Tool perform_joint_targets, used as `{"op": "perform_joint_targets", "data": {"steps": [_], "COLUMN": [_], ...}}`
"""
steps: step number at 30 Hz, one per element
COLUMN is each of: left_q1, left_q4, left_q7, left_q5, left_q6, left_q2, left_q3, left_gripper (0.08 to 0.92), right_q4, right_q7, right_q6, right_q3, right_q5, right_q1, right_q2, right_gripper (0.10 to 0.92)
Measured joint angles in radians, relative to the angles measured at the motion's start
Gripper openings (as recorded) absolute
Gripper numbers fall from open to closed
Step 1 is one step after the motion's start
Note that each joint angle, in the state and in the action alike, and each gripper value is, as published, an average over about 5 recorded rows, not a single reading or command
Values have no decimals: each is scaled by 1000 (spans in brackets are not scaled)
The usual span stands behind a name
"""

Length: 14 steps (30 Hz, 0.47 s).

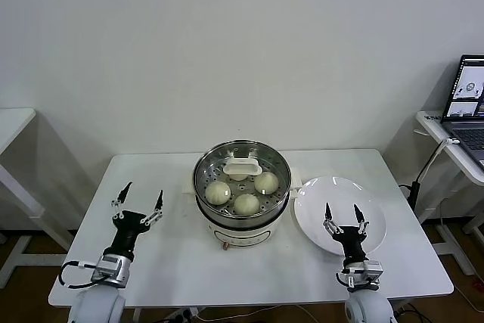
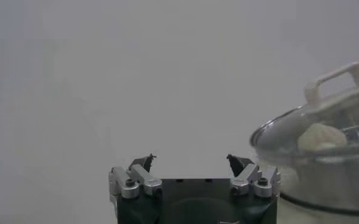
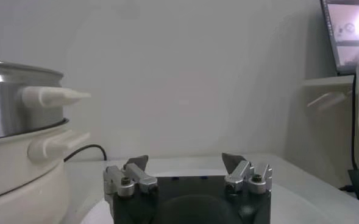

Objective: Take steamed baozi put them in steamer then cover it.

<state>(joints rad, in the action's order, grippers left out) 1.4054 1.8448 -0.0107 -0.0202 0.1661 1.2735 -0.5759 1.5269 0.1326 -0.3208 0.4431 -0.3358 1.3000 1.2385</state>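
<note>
Showing baozi (image 1: 246,203) under cover (image 1: 242,166) (head and left wrist views only).

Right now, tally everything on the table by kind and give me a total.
Steamed baozi: 4, three in plain sight and one partly under the lid handle
Steamer: 1
Glass cover: 1, resting on the steamer
White plate: 1, nothing on it
Total: 7
</note>
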Motion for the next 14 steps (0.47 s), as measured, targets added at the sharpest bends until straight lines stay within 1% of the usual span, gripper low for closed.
{"op": "perform_joint_targets", "data": {"steps": [6,14], "left_q1": [11,19], "left_q4": [-33,-47], "left_q7": [-2,-2], "left_q5": [33,47], "left_q6": [42,74], "left_q2": [-3,-5], "left_q3": [-16,-26], "left_gripper": [823,823], "right_q4": [4,10], "right_q7": [0,0], "right_q6": [1,3], "right_q3": [-3,-5], "right_q5": [-4,-6], "right_q1": [2,6], "right_q2": [2,3], "right_gripper": [823,823]}}
